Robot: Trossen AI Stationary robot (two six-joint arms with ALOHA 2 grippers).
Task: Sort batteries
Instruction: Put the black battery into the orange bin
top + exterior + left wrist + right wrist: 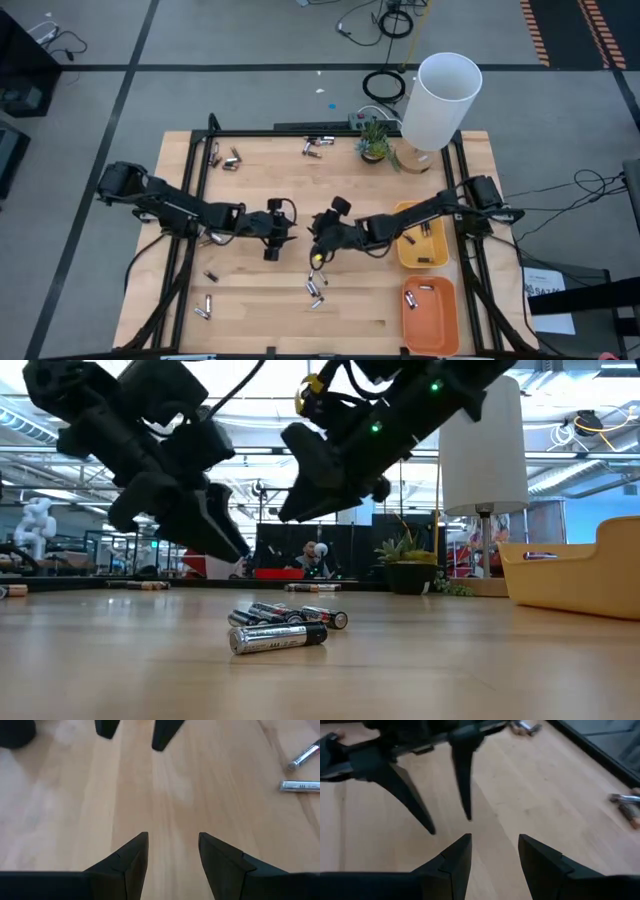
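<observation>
My left gripper [272, 243] hovers above the table [260, 180] at its centre, fingers apart and empty. My right gripper [318, 243] faces it just beside, fingers also apart, holding nothing.

Task status: early. Loose batteries remain on the table in several places: 2 groups along the far edge [228, 158], a few near the front left corner [205, 308], and a cluster [316, 291] in front of the right gripper. At the right, the yellow tray [437, 255] holds a couple of batteries and the orange tray [440, 325] at least 1. Most batteries are not yet sorted.
</observation>
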